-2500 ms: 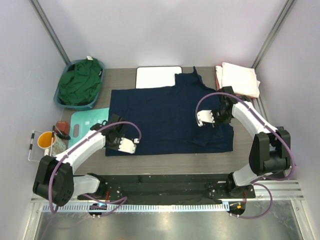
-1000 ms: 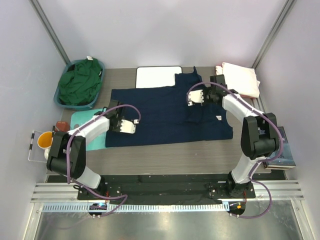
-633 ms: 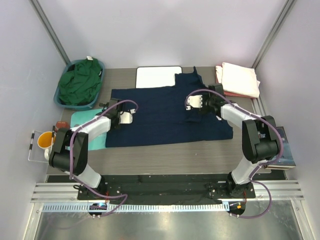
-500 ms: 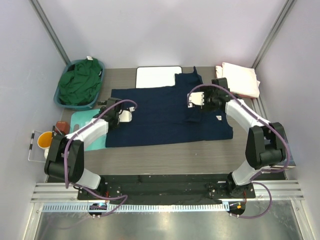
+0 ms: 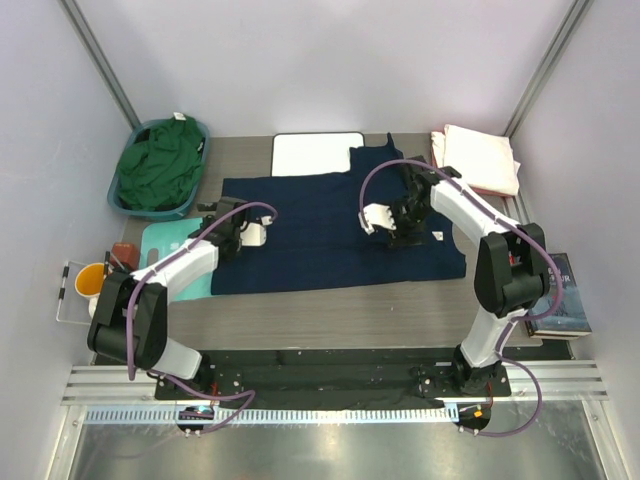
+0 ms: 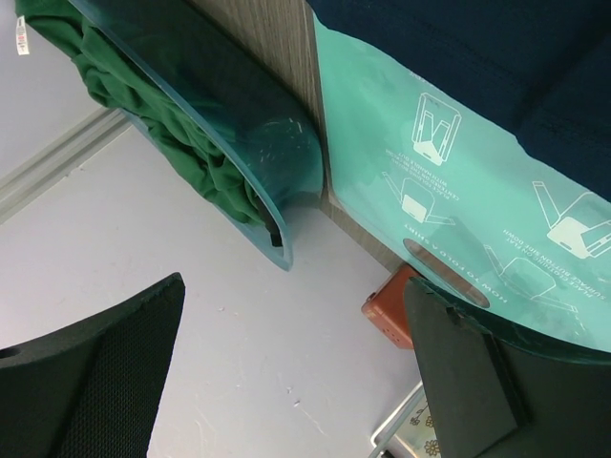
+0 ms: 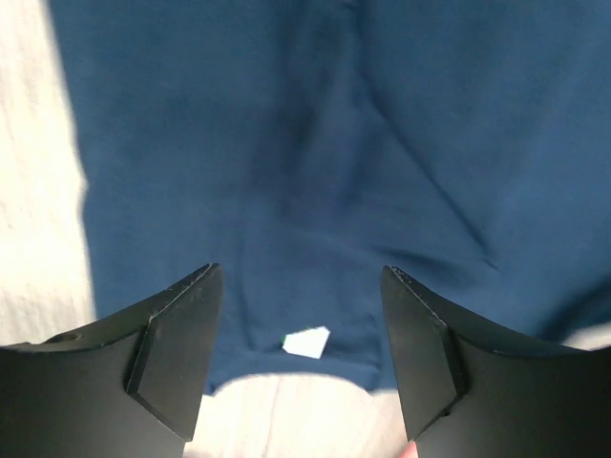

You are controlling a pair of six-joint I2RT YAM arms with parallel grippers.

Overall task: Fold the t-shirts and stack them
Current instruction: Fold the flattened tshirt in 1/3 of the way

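The dark navy t-shirt lies folded flat across the table's middle. My left gripper is at its left edge, open and empty; in the left wrist view its jaws frame the wall, with navy cloth at upper right. My right gripper hovers open over the shirt's right part; its wrist view shows the navy cloth and a white label between the jaws. The dark green t-shirt is bunched in the basket. The cream-white t-shirt rests folded on the salmon-pink one at the back right.
A teal basket stands back left. A white board lies behind the navy shirt, a teal mat partly under its left edge. An orange cup and a red-brown box sit left, a book right.
Both grippers have opened and let go of the navy shirt, which now lies folded. The right gripper has moved leftward; the left one shifted back to the shirt's left edge.
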